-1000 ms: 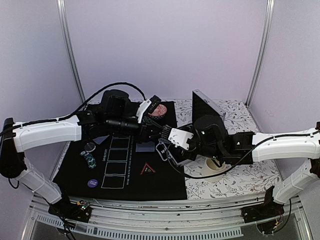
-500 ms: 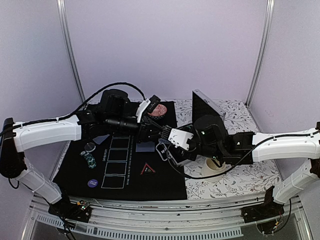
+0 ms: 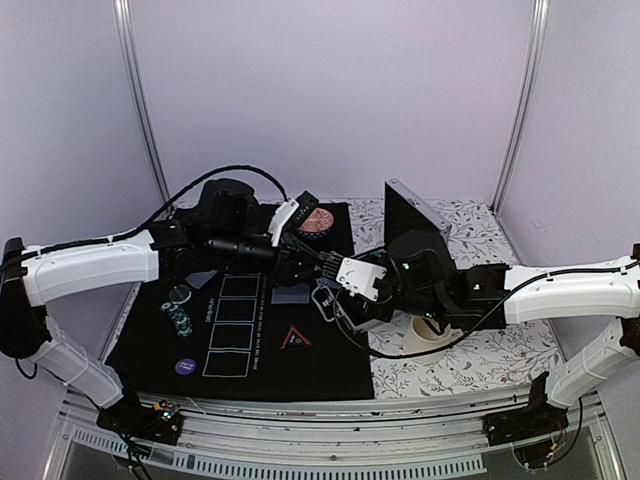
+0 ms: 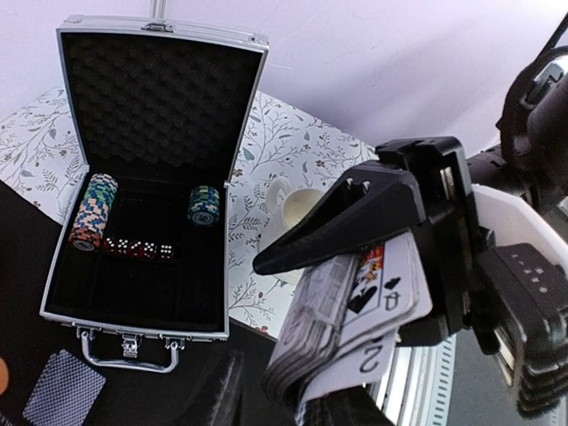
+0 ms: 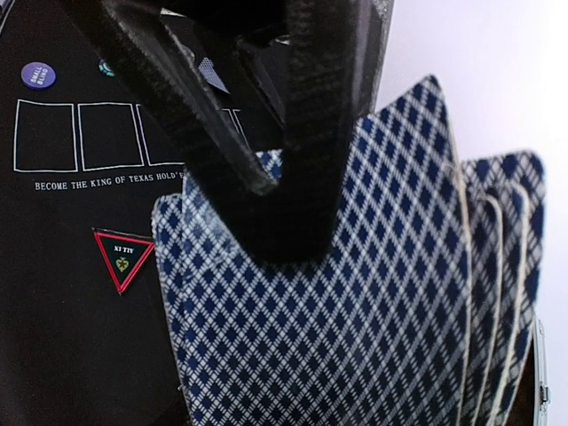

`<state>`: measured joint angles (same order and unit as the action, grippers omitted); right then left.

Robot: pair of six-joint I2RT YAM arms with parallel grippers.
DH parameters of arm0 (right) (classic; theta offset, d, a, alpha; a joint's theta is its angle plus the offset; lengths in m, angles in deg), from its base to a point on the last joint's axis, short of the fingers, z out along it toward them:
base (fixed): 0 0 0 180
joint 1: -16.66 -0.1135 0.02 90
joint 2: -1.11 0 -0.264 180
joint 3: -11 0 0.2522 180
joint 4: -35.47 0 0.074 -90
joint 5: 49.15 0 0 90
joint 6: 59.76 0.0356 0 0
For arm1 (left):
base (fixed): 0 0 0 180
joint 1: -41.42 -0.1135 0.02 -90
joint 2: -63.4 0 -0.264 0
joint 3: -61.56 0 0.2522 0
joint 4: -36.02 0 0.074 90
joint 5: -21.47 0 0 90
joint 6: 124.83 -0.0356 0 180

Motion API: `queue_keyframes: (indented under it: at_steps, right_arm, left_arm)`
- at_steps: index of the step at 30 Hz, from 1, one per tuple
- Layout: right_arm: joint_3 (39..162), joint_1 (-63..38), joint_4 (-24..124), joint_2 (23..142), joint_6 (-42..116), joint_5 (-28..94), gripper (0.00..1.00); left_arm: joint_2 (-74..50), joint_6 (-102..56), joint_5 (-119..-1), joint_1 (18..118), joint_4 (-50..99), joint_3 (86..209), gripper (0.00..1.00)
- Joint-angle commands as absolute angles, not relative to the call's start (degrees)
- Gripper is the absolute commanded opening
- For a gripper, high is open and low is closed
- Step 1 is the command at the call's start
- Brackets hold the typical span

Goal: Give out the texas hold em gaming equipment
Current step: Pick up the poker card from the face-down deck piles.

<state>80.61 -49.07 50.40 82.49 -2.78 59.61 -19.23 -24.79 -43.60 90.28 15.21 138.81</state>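
Observation:
My right gripper (image 3: 332,292) is shut on a fanned deck of blue-diamond-backed cards (image 5: 337,319) above the black mat. In the left wrist view the deck (image 4: 355,302) shows a queen and a two. My left gripper (image 3: 316,262) meets it from the left. Its jaws stand apart at the deck's end, one black finger (image 5: 311,177) lying on the top card. A red triangle marker (image 3: 295,339), a purple disc (image 3: 185,366), a small chip stack (image 3: 180,320) and two dealt cards (image 3: 291,294) (image 3: 201,279) lie on the mat.
An open metal case (image 4: 151,311) with chip stacks (image 4: 93,210) and dice stands at the back right. A white cup (image 3: 432,330) sits under the right arm. A red patterned bowl (image 3: 314,222) is at the mat's far edge. White card outlines (image 5: 106,135) mark the mat.
The left arm has shifted slightly; both grippers stay together at the deck. Nothing on the mat has moved.

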Motion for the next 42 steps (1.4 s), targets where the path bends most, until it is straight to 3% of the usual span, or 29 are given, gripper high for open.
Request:
queue_keyframes:
  at_steps: [1, 11, 14, 20, 23, 28, 36, 42]
  right_arm:
    - [81.0, -49.6, 48.7, 81.7, -2.9, 59.0, 0.45]
    - [81.1, -49.5, 48.6, 81.9, -3.2, 58.9, 0.45]
    - [81.0, -49.5, 48.6, 81.8, -3.2, 58.9, 0.45]
    - [80.9, -49.5, 48.6, 81.8, -3.2, 58.8, 0.45]
    - [80.9, -49.5, 48.5, 81.8, -3.2, 58.7, 0.45]
    - [80.9, -49.5, 48.5, 81.9, -3.2, 58.6, 0.45]
    - [81.1, -49.5, 48.5, 82.1, -3.1, 58.5, 0.44]
    - [80.8, -49.5, 48.5, 82.0, -2.9, 58.8, 0.45]
  left_arm:
    - [-17.1, -25.2, -46.2, 90.0, 13.9, 138.2, 0.33]
    - [-16.2, -24.6, -41.3, 89.9, 16.7, 138.0, 0.62]
    - [-15.1, -24.7, -41.5, 89.6, 16.4, 137.6, 0.67]
    - [-11.9, -23.8, -43.1, 88.4, 16.6, 136.0, 0.67]
    - [-10.8, -23.6, -41.8, 88.3, 16.9, 135.4, 0.62]
    - [-10.8, -23.3, -38.5, 88.4, 17.7, 134.7, 0.44]
    - [-14.5, -24.1, -37.5, 88.5, 17.3, 136.0, 0.36]
    - [-14.3, -24.3, -36.1, 88.5, 18.3, 136.1, 0.04]
